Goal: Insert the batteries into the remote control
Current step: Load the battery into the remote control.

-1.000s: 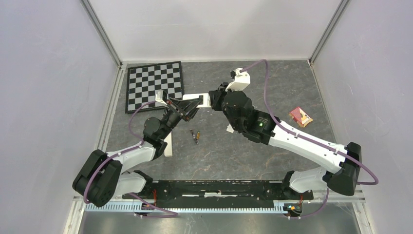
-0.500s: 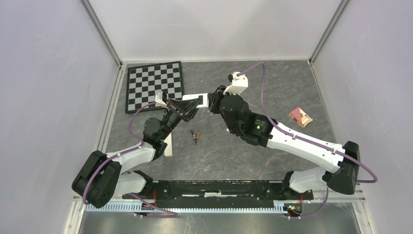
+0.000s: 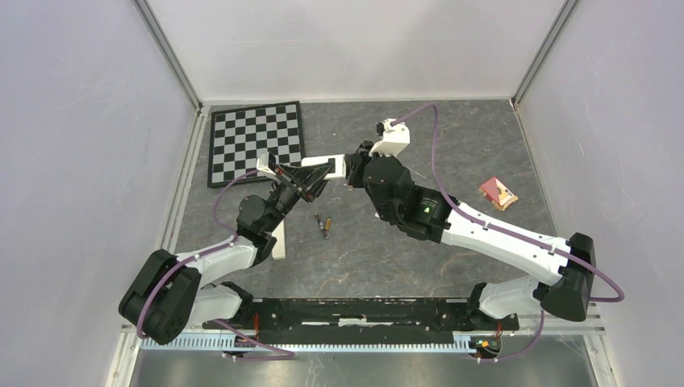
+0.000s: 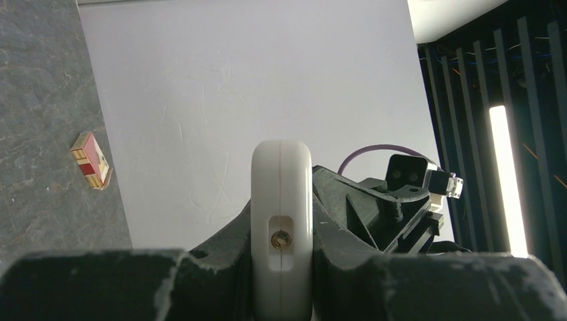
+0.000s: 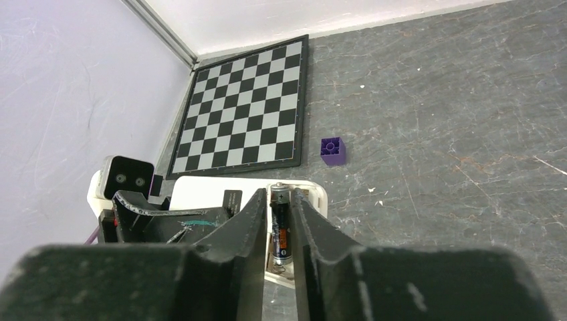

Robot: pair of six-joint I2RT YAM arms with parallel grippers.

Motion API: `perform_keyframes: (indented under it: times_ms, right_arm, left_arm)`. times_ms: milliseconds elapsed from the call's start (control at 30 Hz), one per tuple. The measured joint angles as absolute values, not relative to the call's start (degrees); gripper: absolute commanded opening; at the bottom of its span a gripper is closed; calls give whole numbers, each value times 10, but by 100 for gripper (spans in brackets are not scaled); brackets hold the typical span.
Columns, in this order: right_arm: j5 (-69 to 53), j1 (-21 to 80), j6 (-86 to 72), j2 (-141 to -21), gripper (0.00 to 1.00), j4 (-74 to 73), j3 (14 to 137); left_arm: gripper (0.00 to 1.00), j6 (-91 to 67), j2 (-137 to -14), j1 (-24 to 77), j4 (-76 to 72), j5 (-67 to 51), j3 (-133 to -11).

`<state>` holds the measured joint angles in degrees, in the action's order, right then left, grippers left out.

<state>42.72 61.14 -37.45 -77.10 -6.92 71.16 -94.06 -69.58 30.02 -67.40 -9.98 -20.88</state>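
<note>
The right end effector (image 5: 277,200) has edged down, closer over the battery in the remote (image 3: 331,164).

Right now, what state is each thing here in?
Long white bar-shaped remote control: clamped in left end effector, battery bay open.
Dark brownish-gold battery: lying in that bay, between right end effector's opening fingers.
Second battery: loose on the grey table.
Small purple cube: resting on the table.
Chequered board: lying flat.
</note>
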Motion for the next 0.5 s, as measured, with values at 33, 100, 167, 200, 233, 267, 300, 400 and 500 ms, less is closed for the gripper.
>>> perform_keyframes:
  times_ms: [33,100,167,200,233,267,300,400,500]
  right_arm:
    - [427,611,-375,-771,29,-69,712]
    - [424,611,-374,-771,32,-69,714]
    - [422,611,-374,-771,34,-70,717]
    - [420,611,-374,-771,35,-70,719]
    - [418,611,-372,-771,37,-70,720]
    - [415,611,-372,-771,39,-70,722]
    - [411,611,-371,-771,41,-70,723]
    - [402,611,-366,-768,55,-73,726]
    - [387,611,-359,-760,81,-76,730]
  left_arm:
    - [2,-941,-696,300,-674,-100,-209]
    - [2,-941,-696,300,-674,-100,-209]
    - [2,-941,-696,300,-674,-99,-209]
    - [2,-942,-696,300,-675,-99,-209]
    - [2,-943,-696,300,-676,-98,-209]
    - [2,-945,-696,300,-676,-96,-209]
    - [2,-946,-696,300,-677,-95,-209]
    - [2,-946,-696,300,-677,-95,-209]
    - [2,-946,-696,300,-679,-94,-208]
